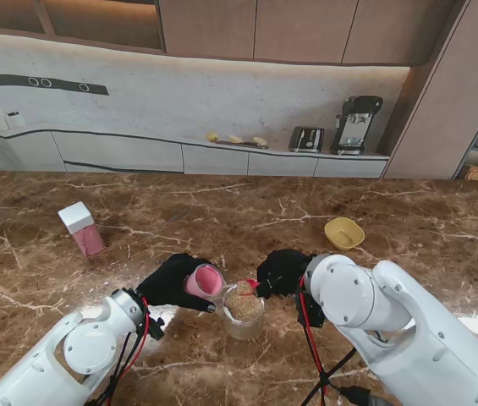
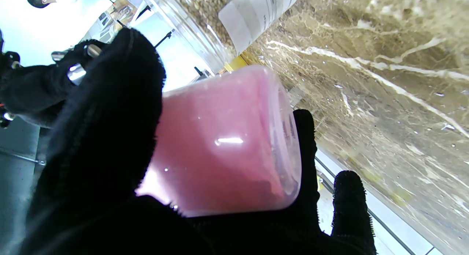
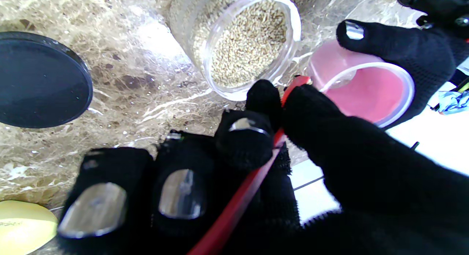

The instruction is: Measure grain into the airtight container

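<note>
Beside grain jar (image 1: 244,311), black lid (image 3: 40,79), yellow bowl (image 1: 344,233)

You are getting an evenly bright stand view, with a light strip glowing under the wall cabinets (image 1: 222,25) and glare streaking the marble table (image 1: 475,326). Both wrist views are bending at the edges (pale floor blowing out white), near gloves blurring.

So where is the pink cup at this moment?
In the stand view the pink cup is held tilted in the left hand, left of and close beside the open grain jar, near the table's front edge.
</note>
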Robot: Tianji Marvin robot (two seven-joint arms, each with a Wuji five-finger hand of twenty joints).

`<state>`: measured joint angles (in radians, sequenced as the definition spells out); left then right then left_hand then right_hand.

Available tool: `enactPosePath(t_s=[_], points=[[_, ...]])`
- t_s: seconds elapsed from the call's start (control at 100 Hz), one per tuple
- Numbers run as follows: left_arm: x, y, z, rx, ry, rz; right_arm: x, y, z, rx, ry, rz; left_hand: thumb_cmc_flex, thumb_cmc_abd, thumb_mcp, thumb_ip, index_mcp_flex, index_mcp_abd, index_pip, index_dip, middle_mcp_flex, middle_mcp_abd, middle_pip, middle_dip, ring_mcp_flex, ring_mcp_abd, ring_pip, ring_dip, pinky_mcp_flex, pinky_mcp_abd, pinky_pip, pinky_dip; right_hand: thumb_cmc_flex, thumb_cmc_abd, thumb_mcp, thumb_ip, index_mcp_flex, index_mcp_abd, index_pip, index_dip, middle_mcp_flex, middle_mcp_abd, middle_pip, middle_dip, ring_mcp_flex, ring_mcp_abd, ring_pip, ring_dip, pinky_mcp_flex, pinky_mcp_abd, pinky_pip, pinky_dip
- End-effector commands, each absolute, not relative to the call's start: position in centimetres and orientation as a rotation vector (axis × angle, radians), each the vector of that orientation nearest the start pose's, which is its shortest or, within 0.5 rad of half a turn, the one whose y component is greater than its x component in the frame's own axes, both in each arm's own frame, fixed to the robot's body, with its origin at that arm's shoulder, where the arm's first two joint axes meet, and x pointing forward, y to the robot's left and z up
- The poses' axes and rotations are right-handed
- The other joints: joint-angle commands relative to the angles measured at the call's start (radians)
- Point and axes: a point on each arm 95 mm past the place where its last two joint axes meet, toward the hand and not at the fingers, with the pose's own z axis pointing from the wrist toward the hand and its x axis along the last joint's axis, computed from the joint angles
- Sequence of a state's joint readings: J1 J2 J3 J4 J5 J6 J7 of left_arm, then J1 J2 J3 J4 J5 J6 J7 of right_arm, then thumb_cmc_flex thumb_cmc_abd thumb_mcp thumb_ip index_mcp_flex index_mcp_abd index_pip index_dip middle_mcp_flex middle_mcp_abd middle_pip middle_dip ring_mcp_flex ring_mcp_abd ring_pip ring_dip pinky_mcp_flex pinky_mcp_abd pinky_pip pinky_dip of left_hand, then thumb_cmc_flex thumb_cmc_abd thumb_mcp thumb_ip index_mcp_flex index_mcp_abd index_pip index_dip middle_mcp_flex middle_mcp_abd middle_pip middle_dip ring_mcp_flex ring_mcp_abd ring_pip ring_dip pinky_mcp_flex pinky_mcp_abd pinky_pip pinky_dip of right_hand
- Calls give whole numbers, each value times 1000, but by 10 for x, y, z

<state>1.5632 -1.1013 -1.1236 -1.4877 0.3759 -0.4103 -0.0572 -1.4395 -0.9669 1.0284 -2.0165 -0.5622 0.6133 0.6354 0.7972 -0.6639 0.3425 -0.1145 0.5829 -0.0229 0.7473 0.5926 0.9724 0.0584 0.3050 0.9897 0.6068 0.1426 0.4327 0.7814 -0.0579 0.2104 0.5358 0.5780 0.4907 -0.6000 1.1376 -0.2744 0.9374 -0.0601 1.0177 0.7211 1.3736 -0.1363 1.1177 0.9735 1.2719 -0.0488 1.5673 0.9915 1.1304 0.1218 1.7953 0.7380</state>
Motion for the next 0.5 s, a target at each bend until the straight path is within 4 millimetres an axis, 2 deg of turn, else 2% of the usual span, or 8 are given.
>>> enactPosePath(t_s=[0.0,0.49], points=[[370,-39,-363,-1627,1506,-2150,360,75,-244,-2239,-2029,-1484,121,200,243,-27,193,-259,146,23,109,-98,10,20,-18,-16,-22,-6,-19,1,-20,-6,15,9,29,70,12,-3,3,7,69,-18,58,-2,45,-37,45,16,45,18,132,-19],[369,-46,-360,-1587,1544,-2156,367,101,-236,-2160,-2045,-1513,119,197,246,-27,195,-268,143,27,112,-101,5,23,-19,-17,-24,-7,-19,0,-22,-4,17,9,29,69,12,-2,2,6,69,-20,57,-2,45,-37,45,16,45,18,132,-19]])
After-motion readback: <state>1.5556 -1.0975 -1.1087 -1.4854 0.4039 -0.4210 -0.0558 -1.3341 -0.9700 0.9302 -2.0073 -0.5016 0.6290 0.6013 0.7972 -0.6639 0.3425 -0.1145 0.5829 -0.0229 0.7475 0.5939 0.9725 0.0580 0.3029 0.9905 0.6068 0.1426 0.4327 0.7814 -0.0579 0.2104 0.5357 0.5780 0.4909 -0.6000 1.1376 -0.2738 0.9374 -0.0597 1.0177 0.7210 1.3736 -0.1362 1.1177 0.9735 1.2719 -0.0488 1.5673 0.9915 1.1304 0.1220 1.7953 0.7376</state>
